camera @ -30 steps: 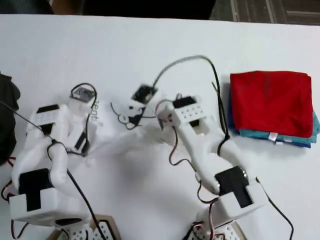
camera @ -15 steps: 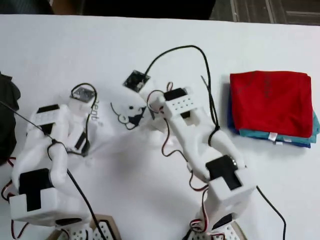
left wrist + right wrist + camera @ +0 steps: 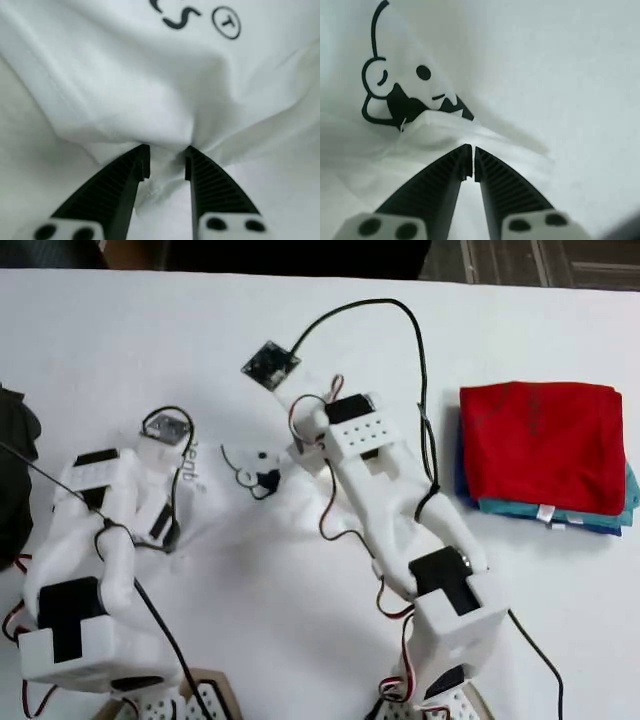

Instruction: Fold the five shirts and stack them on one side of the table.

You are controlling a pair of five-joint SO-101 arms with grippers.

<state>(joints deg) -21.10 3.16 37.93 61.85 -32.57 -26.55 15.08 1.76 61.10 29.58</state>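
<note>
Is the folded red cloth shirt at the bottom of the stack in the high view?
No, the folded red cloth shirt lies on top, with teal and blue folded shirts showing beneath its edges.

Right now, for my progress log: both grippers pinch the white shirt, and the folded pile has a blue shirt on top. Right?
No: the pile has a red shirt on top, per the high view. The left gripper and right gripper do pinch the white shirt.
</note>
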